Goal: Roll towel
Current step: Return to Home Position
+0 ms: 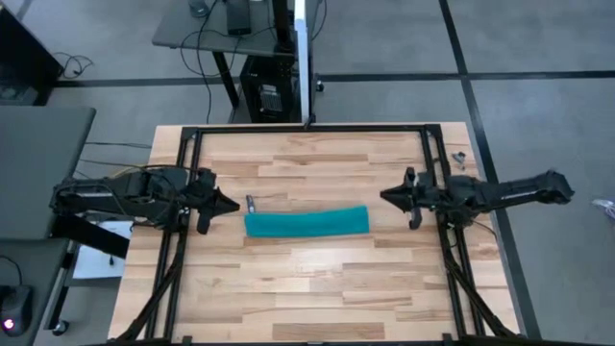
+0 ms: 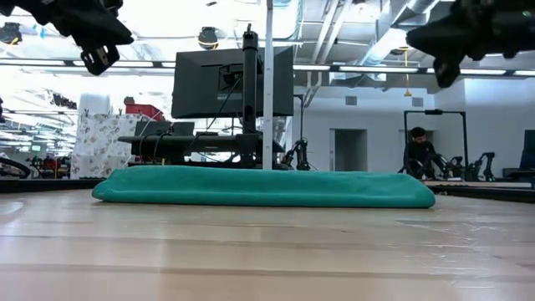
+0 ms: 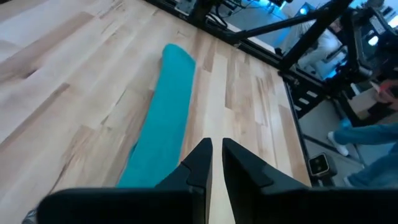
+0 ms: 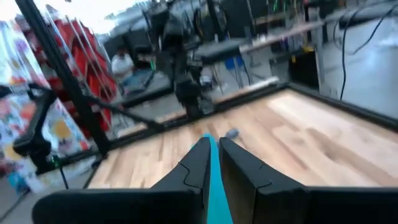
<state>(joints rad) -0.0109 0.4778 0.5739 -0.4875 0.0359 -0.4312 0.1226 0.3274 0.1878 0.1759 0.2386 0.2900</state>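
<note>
Left gripper and right gripper held above the table, nothing gripped.
On each, the fingers are drawn nearly together, with only a thin gap left. The towel is laid between the two grippers as a long teal roll on the wooden boards, touched by neither.
</note>
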